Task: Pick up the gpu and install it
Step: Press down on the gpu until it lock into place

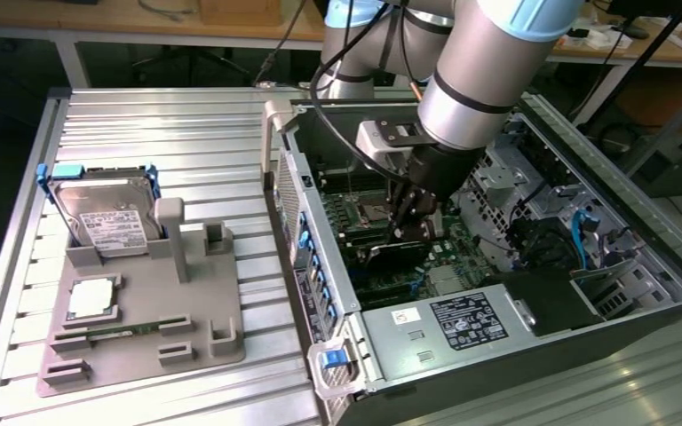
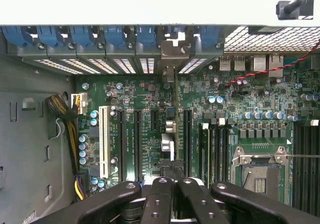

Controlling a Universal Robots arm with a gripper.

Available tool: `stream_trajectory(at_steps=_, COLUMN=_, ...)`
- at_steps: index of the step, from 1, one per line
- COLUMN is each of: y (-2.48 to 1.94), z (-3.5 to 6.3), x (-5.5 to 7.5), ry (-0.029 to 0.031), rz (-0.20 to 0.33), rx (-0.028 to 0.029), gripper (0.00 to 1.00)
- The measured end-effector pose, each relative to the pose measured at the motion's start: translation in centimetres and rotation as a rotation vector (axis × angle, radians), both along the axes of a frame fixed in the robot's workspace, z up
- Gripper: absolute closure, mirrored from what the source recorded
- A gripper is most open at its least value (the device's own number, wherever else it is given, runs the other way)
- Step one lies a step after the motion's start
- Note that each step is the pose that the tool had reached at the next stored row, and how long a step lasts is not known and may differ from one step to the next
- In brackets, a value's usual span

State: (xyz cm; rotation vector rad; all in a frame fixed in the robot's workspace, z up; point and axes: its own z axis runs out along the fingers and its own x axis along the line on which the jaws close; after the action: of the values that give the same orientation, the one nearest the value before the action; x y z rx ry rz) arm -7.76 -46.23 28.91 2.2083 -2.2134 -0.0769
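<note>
The gpu [image 2: 171, 129] shows edge-on in the wrist view as a thin dark green card standing on the motherboard [image 2: 145, 129]. Its silvery bracket [image 2: 174, 54] rests against the row of rear slot openings with blue clips. My gripper [image 2: 172, 181] is shut on the card's near end, a black finger on either side. In the exterior view the gripper [image 1: 410, 229] reaches down into the open computer case [image 1: 288, 204], and the gpu [image 1: 391, 251] is a dark strip just under the fingers, over the board's expansion slots.
A grey fixture plate [image 1: 139, 319] on the exterior view's left holds a silver hard drive [image 1: 104, 217], a processor chip [image 1: 90, 300] and a narrow memory stick [image 1: 122, 330]. Inside the case are the power supply [image 1: 460, 324], drive cages and cables. A white slot [image 2: 104, 141] and the CPU socket [image 2: 260, 174] flank the card.
</note>
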Motion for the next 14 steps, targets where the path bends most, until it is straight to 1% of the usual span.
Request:
stream_trajectory(at_steps=9, y=0.0, z=0.0, x=0.0, ry=0.0, rz=0.0, rx=0.0, gripper=0.89)
stream_trajectory(at_steps=10, y=0.0, z=-0.11, x=0.0, ry=-0.0001, rz=0.0, rx=-0.0001, gripper=0.89)
stream_trajectory(at_steps=14, y=0.03, z=-1.05, x=-0.1, ry=0.0, rz=0.0, rx=-0.0002, gripper=0.89)
